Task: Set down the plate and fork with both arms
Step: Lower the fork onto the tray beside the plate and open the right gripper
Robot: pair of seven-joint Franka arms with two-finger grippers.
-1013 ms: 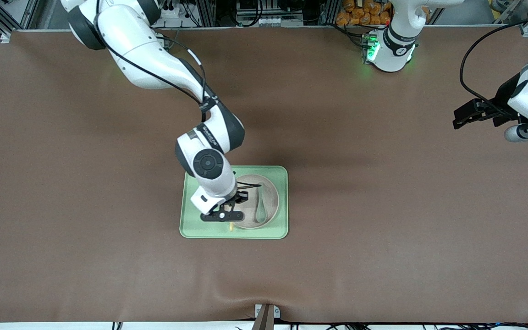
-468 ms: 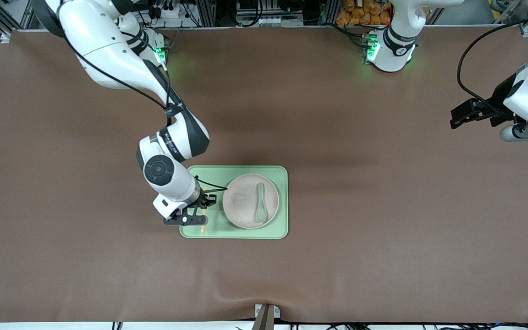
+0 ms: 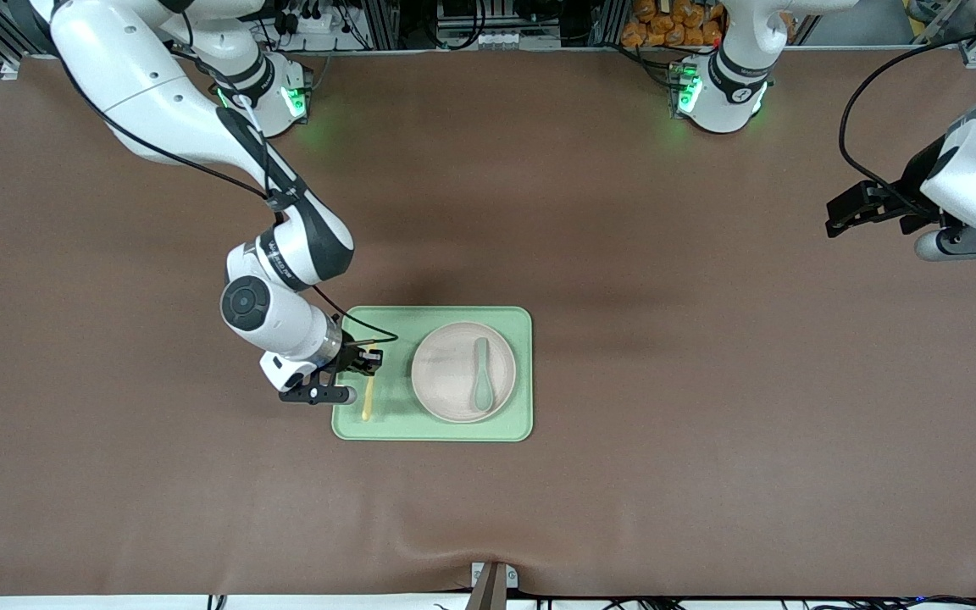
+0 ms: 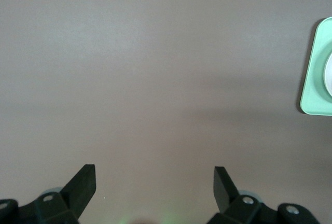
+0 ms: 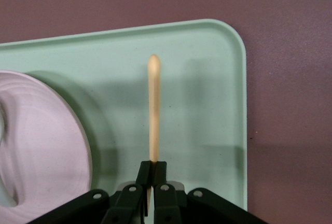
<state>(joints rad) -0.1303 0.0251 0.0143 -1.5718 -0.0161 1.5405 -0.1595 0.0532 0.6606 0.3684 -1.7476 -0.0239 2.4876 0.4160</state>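
The round pale pink plate (image 3: pixel 452 373) lies on the light-green tray (image 3: pixel 433 429), nearer the left arm's end of it. My right gripper (image 3: pixel 367 363) is over the tray's end toward the right arm, beside the plate. It is shut on the pale-yellow fork (image 3: pixel 366 403). In the right wrist view the fork (image 5: pixel 153 110) sticks straight out from the right gripper (image 5: pixel 153 168) over the tray (image 5: pixel 207 79), its rounded end showing and its tines hidden; the plate (image 5: pixel 46 146) lies alongside. My left gripper (image 3: pixel 835 216) waits open over bare table at the left arm's end, nothing between its fingers (image 4: pixel 83 182).
A grey-green spoon (image 3: pixel 482 385) lies on the plate. The brown table cover (image 3: pixel 708 381) spreads all round the tray. In the left wrist view only a corner of the tray (image 4: pixel 314 79) shows. A small bracket (image 3: pixel 492 580) sits at the table's near edge.
My right gripper has carried the fork from over the plate's edge to the tray's end toward the right arm, uncovering the plate and spoon. The left arm has drifted slightly.
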